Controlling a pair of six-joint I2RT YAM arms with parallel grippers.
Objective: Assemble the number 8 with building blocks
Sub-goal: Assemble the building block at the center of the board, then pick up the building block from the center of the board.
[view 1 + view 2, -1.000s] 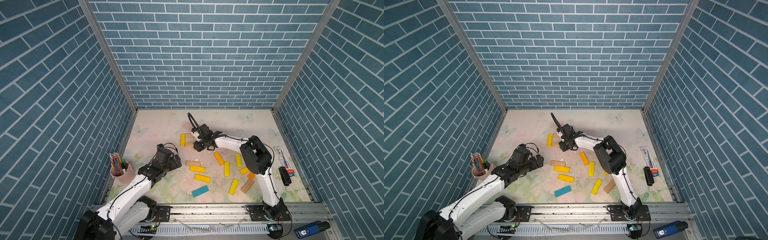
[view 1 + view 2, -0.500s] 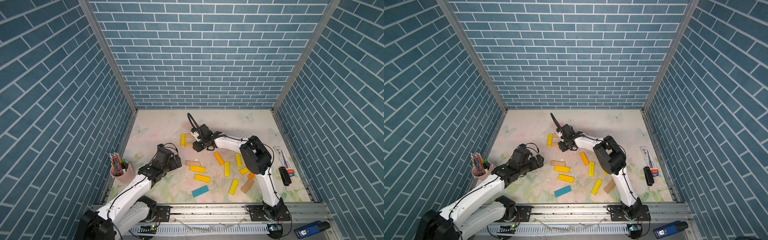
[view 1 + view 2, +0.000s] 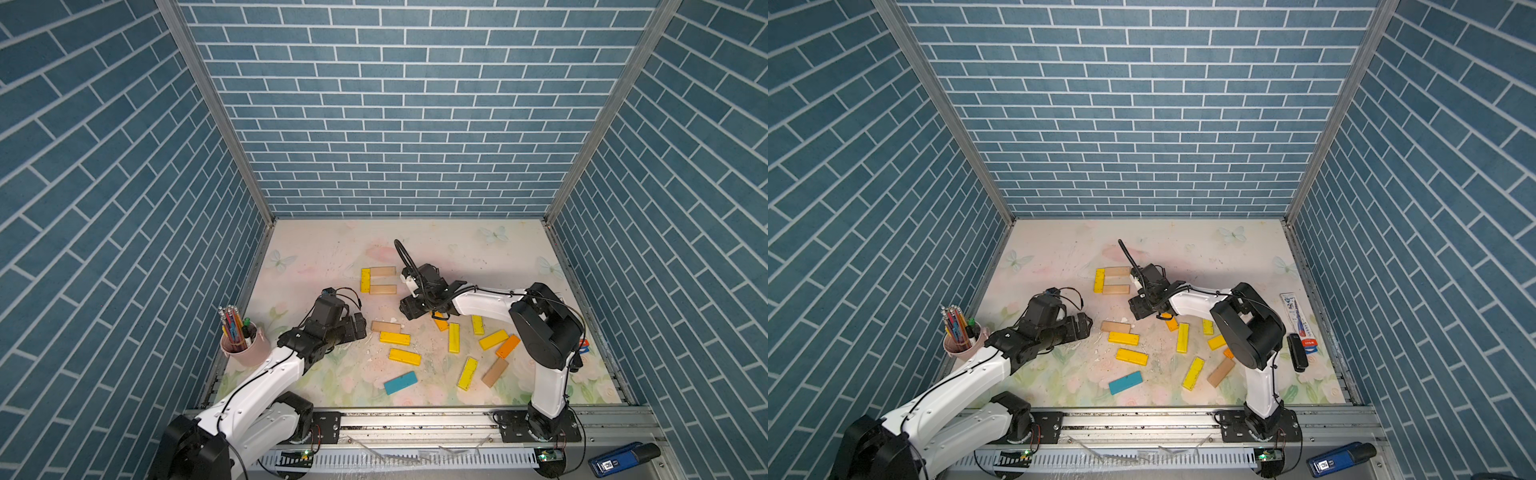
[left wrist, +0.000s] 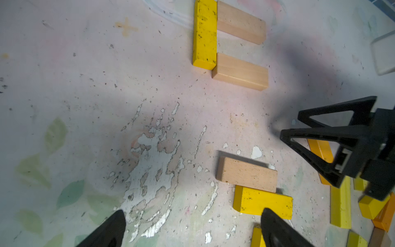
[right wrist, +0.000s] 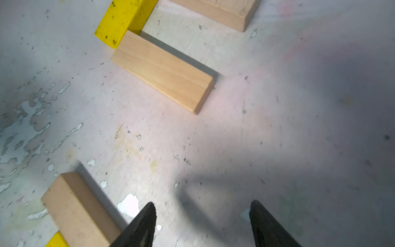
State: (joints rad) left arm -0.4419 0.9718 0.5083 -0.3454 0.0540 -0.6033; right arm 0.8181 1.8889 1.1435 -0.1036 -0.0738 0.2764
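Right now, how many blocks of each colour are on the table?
Yellow blocks: 7
Tan blocks: 4
Orange blocks: 2
Blue block: 1
Total: 14

Fourteen building blocks (image 3: 404, 357) are being shown in both top views. Seven yellow planks (image 3: 395, 338), four tan planks (image 3: 382, 289), two orange planks (image 3: 508, 346) and one teal-blue plank (image 3: 400, 382) are being counted. Two robot arms (image 3: 482, 301) are being seen. One pink cup (image 3: 249, 353) of pencils, one white tube (image 3: 1296, 311), one black bar-shaped item (image 3: 1296, 352) and one blue device (image 3: 1339, 459) are also being counted.
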